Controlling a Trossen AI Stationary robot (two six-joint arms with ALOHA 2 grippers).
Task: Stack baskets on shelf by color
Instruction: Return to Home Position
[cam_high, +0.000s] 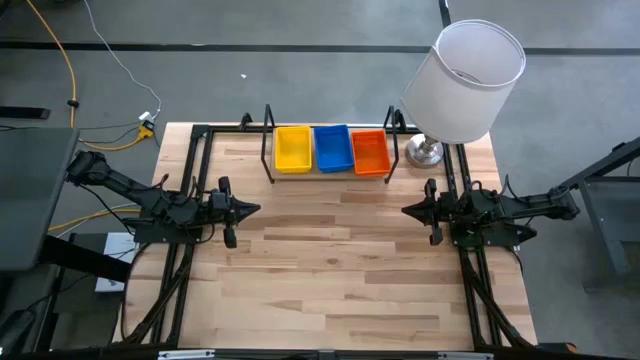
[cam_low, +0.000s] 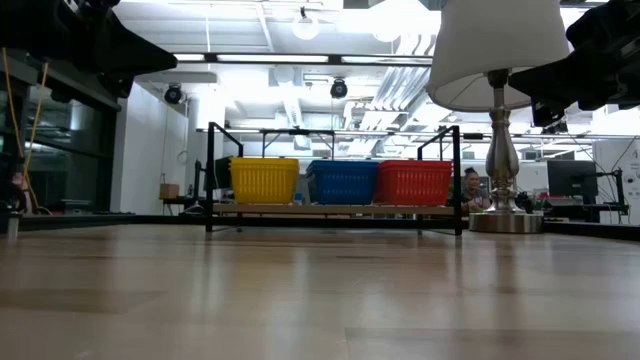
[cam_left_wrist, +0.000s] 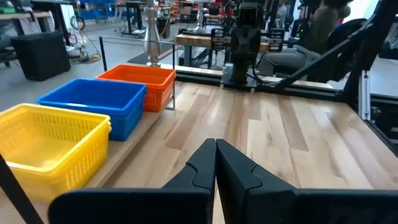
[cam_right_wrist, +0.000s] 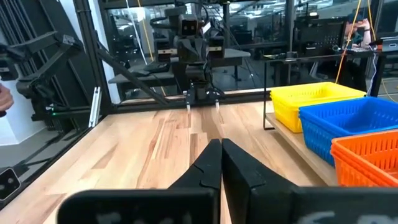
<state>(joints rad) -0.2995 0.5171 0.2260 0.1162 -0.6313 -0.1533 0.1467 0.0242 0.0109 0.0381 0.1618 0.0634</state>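
Note:
Three basket stacks stand side by side on the shelf (cam_high: 330, 172) at the table's far edge: yellow (cam_high: 292, 148) on the left, blue (cam_high: 332, 147) in the middle, red-orange (cam_high: 370, 152) on the right. In the low view they show as yellow (cam_low: 264, 180), blue (cam_low: 343, 181) and red (cam_low: 413, 182) on the wood board. How many lie in each stack I cannot tell. My left gripper (cam_high: 256, 209) hovers shut over the table's left side, pointing right. My right gripper (cam_high: 406, 210) hovers shut over the right side, pointing left. Both are well clear of the baskets.
A table lamp with a white shade (cam_high: 466, 80) and metal base (cam_high: 424, 152) stands at the far right corner, next to the shelf's right end. Black frame rails (cam_high: 185, 250) run along the table's left and right sides. A person (cam_low: 470, 186) sits beyond the table.

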